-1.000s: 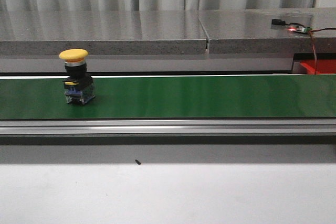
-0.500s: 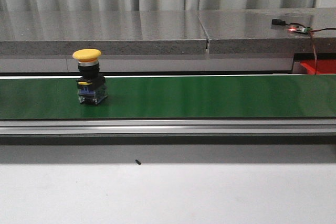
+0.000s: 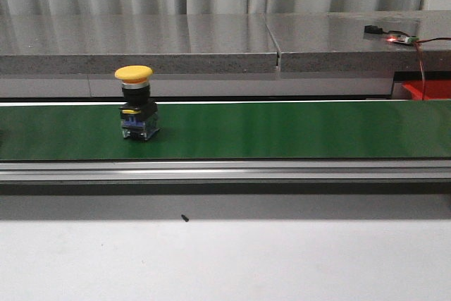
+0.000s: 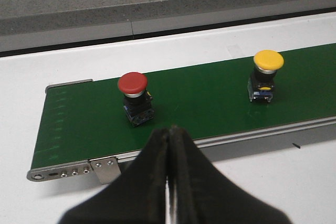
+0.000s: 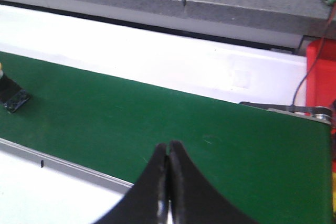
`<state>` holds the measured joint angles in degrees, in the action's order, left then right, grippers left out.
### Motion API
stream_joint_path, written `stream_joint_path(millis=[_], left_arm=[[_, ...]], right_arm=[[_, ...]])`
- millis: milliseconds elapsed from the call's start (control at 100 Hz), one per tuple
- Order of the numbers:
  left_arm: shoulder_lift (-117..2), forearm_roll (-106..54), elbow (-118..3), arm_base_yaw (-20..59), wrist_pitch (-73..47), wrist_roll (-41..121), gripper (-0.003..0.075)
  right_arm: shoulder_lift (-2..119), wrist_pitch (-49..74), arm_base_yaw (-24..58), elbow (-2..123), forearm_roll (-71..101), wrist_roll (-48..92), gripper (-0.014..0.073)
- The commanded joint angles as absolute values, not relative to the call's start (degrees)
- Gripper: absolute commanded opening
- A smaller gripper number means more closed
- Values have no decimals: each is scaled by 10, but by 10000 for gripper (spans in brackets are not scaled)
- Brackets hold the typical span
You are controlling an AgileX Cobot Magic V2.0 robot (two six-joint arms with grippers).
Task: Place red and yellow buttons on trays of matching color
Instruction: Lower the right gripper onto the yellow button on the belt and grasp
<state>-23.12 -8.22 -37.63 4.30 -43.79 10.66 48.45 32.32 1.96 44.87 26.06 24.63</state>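
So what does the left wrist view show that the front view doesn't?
Only the left wrist view shows the red button standing on the belt, the belt's end, and the left hand, shut and empty. Only the front view shows the red tray at far right. Both show the yellow button upright on the green belt.

Two buttons stand upright on the conveyor belt (image 3: 282, 130), well apart: one button (image 4: 135, 98) near the belt's left end, the other button (image 3: 137, 103) to its right. A raised ledge (image 3: 141, 47) runs behind the belt; the surface (image 3: 225, 259) lies before it.
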Motion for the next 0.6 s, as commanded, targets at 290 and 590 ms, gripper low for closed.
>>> stream_joint_path(millis=[290, 590], left_arm=[[-236, -88, -391, 47, -397, 105, -19], [-236, -88, -391, 47, -397, 105, -19]], right_arm=[[709, 409, 108, 652, 266, 252, 10], [834, 473, 163, 770, 266, 252, 638]])
